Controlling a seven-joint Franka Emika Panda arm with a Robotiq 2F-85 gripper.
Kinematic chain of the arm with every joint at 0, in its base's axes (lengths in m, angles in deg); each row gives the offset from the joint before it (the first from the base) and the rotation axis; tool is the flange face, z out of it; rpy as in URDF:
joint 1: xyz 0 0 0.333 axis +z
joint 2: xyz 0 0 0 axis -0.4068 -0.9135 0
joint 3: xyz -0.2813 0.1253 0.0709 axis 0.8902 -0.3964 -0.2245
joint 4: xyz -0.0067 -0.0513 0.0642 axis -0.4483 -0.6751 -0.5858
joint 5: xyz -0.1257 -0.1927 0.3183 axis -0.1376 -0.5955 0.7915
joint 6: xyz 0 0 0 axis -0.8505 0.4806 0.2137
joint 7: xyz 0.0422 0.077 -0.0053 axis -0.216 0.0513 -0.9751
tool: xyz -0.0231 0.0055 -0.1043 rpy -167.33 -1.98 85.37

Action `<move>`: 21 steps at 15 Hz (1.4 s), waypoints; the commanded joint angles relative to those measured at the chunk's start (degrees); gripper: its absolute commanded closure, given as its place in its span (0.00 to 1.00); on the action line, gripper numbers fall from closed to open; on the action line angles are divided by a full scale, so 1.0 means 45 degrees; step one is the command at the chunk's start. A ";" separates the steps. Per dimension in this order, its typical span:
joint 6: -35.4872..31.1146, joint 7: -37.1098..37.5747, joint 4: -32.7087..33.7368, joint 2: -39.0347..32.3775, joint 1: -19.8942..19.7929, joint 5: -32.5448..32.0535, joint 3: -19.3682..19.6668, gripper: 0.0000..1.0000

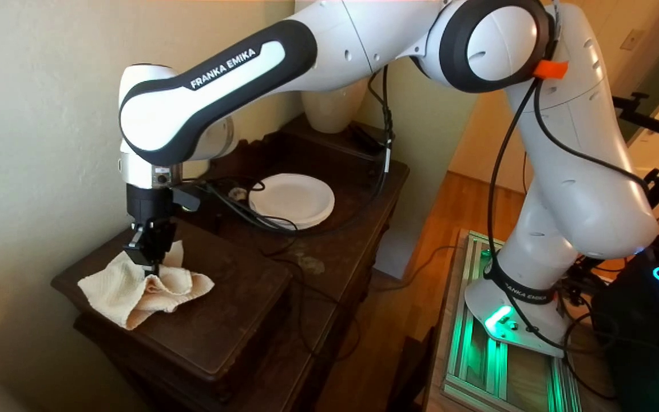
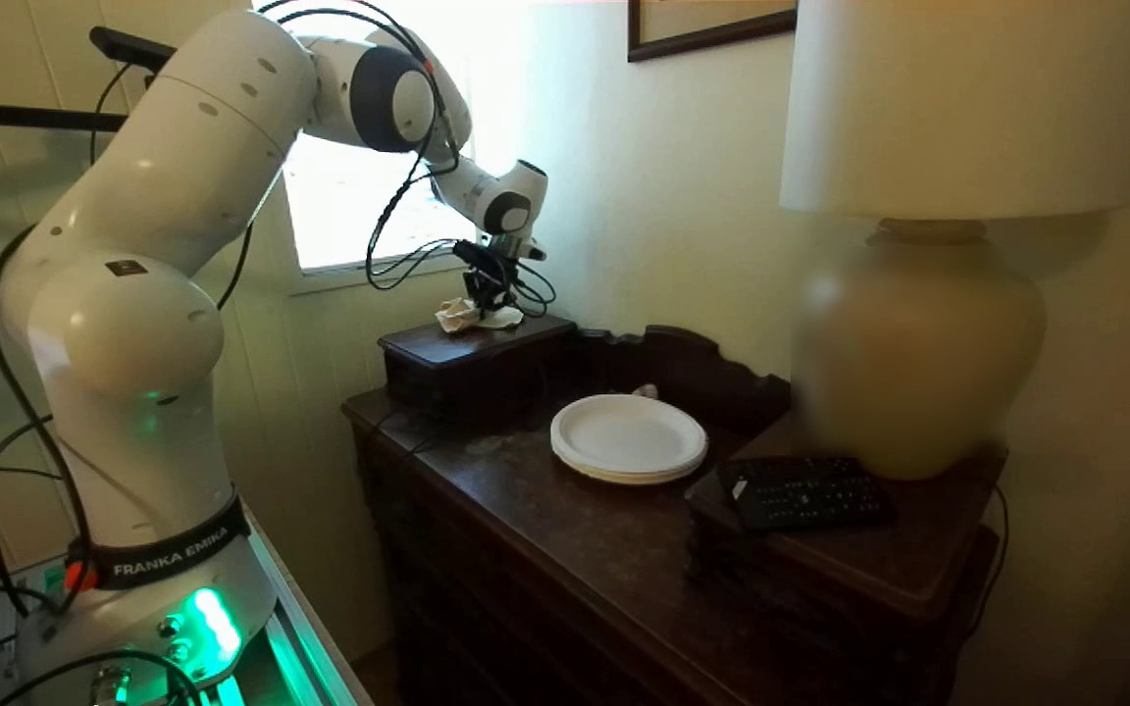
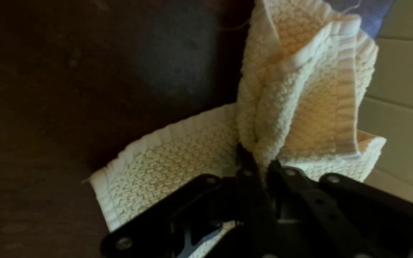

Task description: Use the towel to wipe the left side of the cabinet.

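Observation:
The cream towel (image 1: 113, 286) lies crumpled on the raised left box top of the dark wooden cabinet (image 1: 243, 312). The towel (image 2: 457, 315) and cabinet (image 2: 545, 520) show in both exterior views. My gripper (image 1: 151, 271) points down into the middle of the towel, close above the box top; it also shows in an exterior view (image 2: 489, 302). In the wrist view the fingers (image 3: 260, 163) are shut on a bunched fold of the towel (image 3: 177, 161). The towel's loose parts spread out on both sides over the dark wood. The fingertips are partly hidden by the fold.
A stack of white plates (image 1: 292, 200) sits on the lower middle of the cabinet. A lamp (image 2: 918, 343) and a black keypad-like object (image 2: 805, 492) stand on the far raised box. A wall (image 1: 38, 143) runs close behind the gripper. Black cables (image 1: 301, 274) hang across the cabinet.

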 commanded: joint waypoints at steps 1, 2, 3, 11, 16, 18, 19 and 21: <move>0.1340 0.0083 -0.1073 0.0459 -0.0163 -0.0138 0.0096 0.97; 0.1730 0.0084 -0.1365 0.0702 -0.0277 0.0037 0.0052 0.98; 0.2054 0.0123 -0.1610 0.0902 -0.0296 0.0045 0.0101 0.98; 0.2934 0.0738 -0.4173 0.2825 -0.0739 0.0226 0.0748 0.98; 0.1770 0.1071 -0.4944 0.3269 -0.0798 -0.0050 0.1408 0.98; 0.1157 0.1000 -0.4961 0.3282 -0.0853 0.0138 0.1464 0.98; 0.0919 0.0881 -0.4883 0.3318 -0.0921 0.0352 0.1392 0.98; 0.0526 0.0755 -0.4856 0.3636 -0.1094 0.1051 0.1133 0.98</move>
